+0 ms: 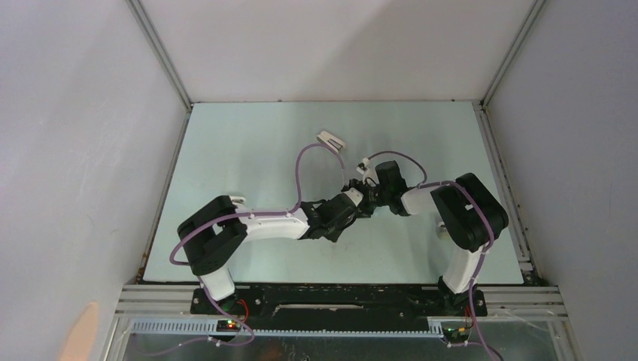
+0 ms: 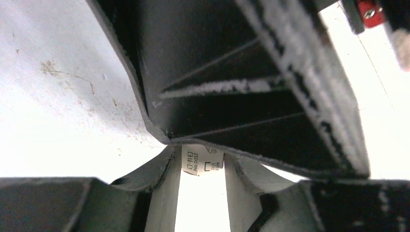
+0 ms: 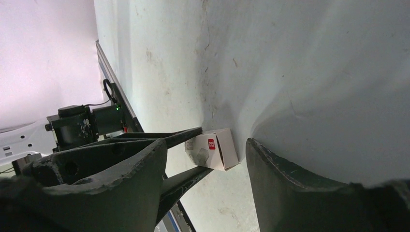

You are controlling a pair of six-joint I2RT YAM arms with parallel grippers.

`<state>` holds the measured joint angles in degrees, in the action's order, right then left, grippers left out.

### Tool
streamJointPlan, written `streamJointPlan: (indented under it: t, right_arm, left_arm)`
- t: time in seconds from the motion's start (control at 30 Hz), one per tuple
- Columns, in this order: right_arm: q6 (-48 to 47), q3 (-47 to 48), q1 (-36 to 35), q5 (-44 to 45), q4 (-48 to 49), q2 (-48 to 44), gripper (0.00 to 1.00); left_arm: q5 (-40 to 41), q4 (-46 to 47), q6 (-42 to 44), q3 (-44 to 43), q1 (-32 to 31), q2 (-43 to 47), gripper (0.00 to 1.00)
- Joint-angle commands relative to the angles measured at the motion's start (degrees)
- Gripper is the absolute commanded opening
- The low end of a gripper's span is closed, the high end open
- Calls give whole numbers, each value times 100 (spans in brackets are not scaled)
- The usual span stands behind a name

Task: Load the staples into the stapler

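I see my left hand (image 2: pixel 202 166) closed on a small white box (image 3: pixel 222 145), one finger pressed against each side. Its label (image 2: pixel 190 162) reads "订书钉 No.0012". A red mark (image 3: pixel 211 143) on the end face is too small to read. My right hand (image 3: pixel 207 145) stands open around the same box and holds nothing. The staples themselves are hidden. The stapler (image 1: pixel 331 140) lies farther back, apart from both hands. The pale table (image 1: pixel 241 158) has open room left and right, with walls at its edges.
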<state>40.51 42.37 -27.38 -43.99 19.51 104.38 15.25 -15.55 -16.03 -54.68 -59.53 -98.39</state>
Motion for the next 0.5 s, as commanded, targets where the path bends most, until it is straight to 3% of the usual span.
streamJointPlan:
  t: [0.0, 0.47]
  right_arm:
    - [-59, -1, -127, -151, -65, 149, 62]
    - [-155, -7, -185, -388, -58, 5, 59]
  left_arm:
    - [-17, 29, 100, -145, -15, -84, 37]
    - [-3, 121, 112, -34, -8, -15, 38]
